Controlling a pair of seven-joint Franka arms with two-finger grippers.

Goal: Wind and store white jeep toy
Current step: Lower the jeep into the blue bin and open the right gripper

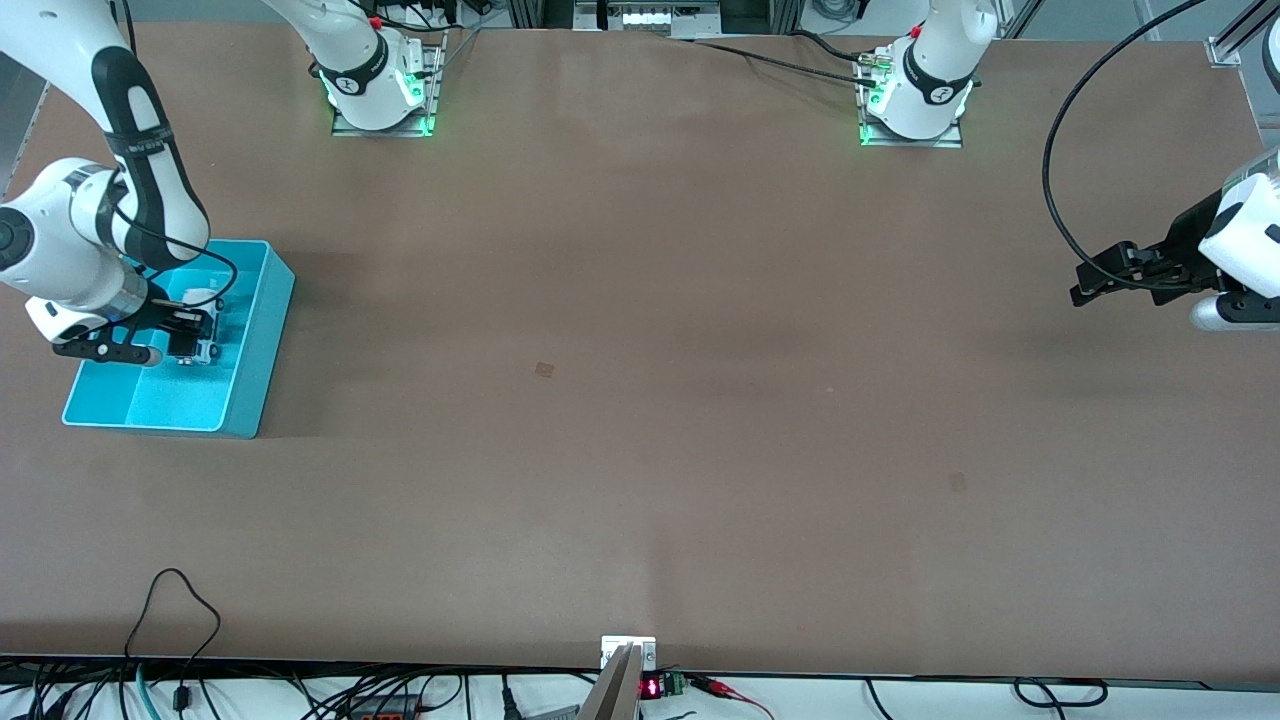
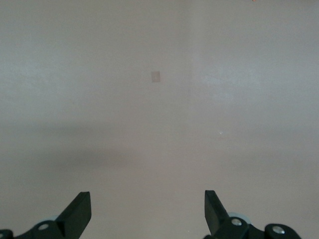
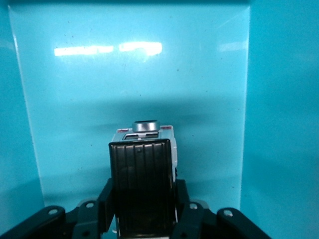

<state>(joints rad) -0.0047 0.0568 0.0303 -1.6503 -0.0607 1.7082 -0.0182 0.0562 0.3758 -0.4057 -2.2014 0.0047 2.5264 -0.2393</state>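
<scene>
Over the turquoise bin, right gripper jaws clench the light, rigid, slippery white jeep toy by its sides; left gripper waits, jaws released.

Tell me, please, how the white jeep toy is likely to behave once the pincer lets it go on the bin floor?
The white jeep toy, gripped by the right pincer over the turquoise bin, looks rigid and probably light, being far smaller than the bin. On wheels it may well roll across the glossy floor until a wall stops it. Its boxy body makes tipping seem unlikely.
</scene>
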